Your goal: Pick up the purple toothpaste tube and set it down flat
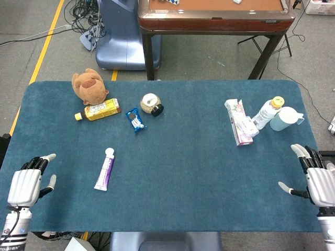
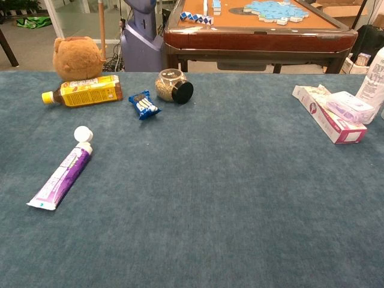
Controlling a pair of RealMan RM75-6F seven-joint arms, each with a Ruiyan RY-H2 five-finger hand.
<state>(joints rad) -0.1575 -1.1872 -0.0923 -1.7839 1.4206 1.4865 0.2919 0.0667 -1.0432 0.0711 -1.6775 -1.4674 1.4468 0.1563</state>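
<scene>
**A:** Where is the purple plastic toothpaste tube with the white cap (image 1: 105, 171)?

**B:** It lies flat on the blue felt-covered table (image 1: 183, 167), in the lower left of the head view, cap toward the top of the frame. The chest view shows it at the left, apart from everything else.

**A:** And the robot's hands?

**B:** The left hand (image 1: 29, 184), silver with black fingers, sits at the bottom left corner, fingers apart, holding nothing. The right hand (image 1: 313, 178) sits at the bottom right edge, fingers likewise spread and empty. Both are well apart from the tube.

**A:** What else is there?

**B:** In the upper left, a brown plush toy (image 1: 89, 86), a yellow-labelled bottle on its side (image 1: 98, 110), a small blue snack packet (image 1: 135, 120) and a round glass jar with a black lid (image 1: 151, 104). In the upper right, a pink and white carton (image 1: 238, 122), a white bottle with a yellow cap (image 1: 268, 112) and a pale blue jug (image 1: 285, 118).
</scene>
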